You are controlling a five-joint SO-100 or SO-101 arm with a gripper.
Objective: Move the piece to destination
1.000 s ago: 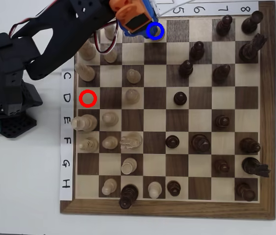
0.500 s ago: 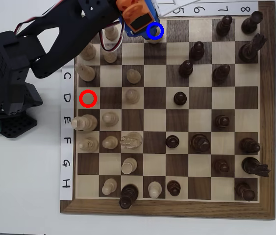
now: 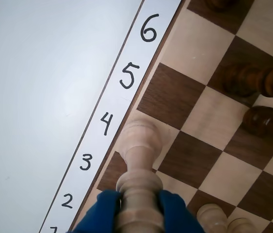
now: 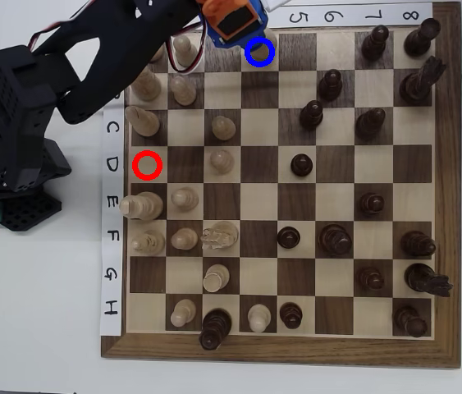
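Far left in the wrist view, plain white table, then a number strip along the board's edge. Just right of the 3 and 4, the piece, pinched at its waist by the gripper, blue fingers pressed to both sides. Far end of the piece over the light edge square beside the 4. Cannot tell whether it rests on the wood or hangs just above. Further right, dark pieces, well apart from the held one.

In the overhead view, from the left: black arm reaching across the far-left corner of the board. Red ring on an empty left-edge square, nothing on it. At the far edge, destination under the blue ring, with a pale round shape showing inside the ring, likely the piece.

Judged as the placing step, carry all but done, release not yet made.

Next: lower straight down until the base sits flat, if not already down. Open the fingers slowly and evenly, so neither drags the piece over. Lift straight up, clear of the knob. Mind the pale pieces just left of the gripper while pulling back.
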